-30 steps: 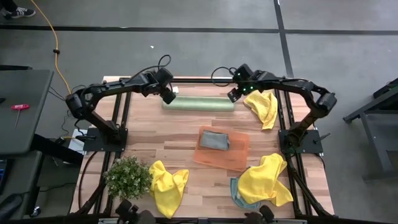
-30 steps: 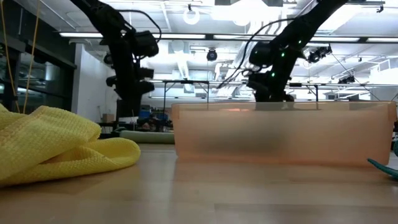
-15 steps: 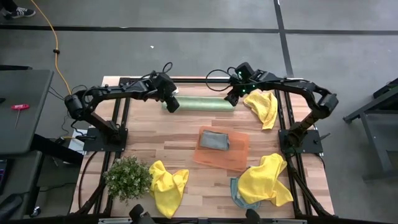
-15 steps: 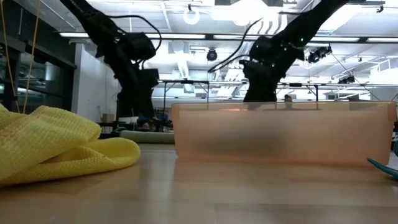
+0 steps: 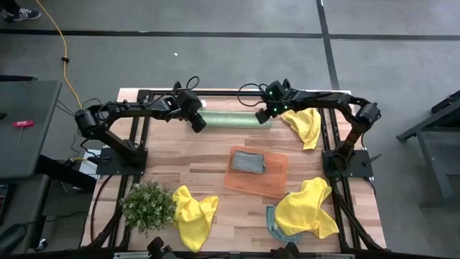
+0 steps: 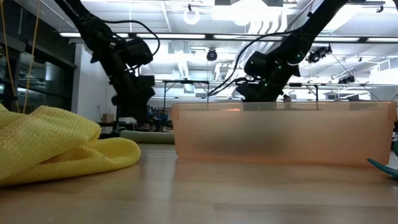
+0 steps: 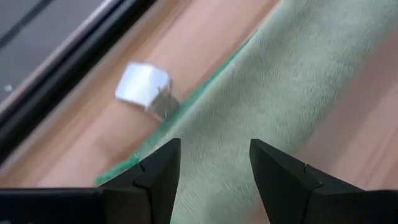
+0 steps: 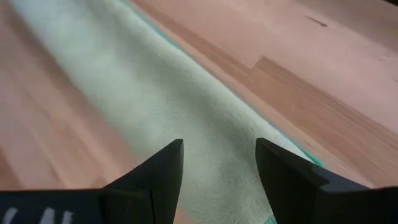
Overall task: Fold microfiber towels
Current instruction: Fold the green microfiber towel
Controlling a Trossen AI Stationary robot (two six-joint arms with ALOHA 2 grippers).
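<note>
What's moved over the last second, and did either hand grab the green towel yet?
Both arms came down and slightly away from the far edge: the left hand onto the left end of the pale green towel, the right hand onto its right end. Both hands are open over the cloth, nothing gripped. The green towel, the yellow towels, the orange mat and the plant stayed put.

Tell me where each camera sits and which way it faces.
High: overhead, facing down on the table; both arms.
Low: table height, facing level past a yellow towel; both arms.
Left wrist: facing the pale green towel; own open fingers.
Right wrist: same towel's other end; own open fingers.
All four share that towel.
</note>
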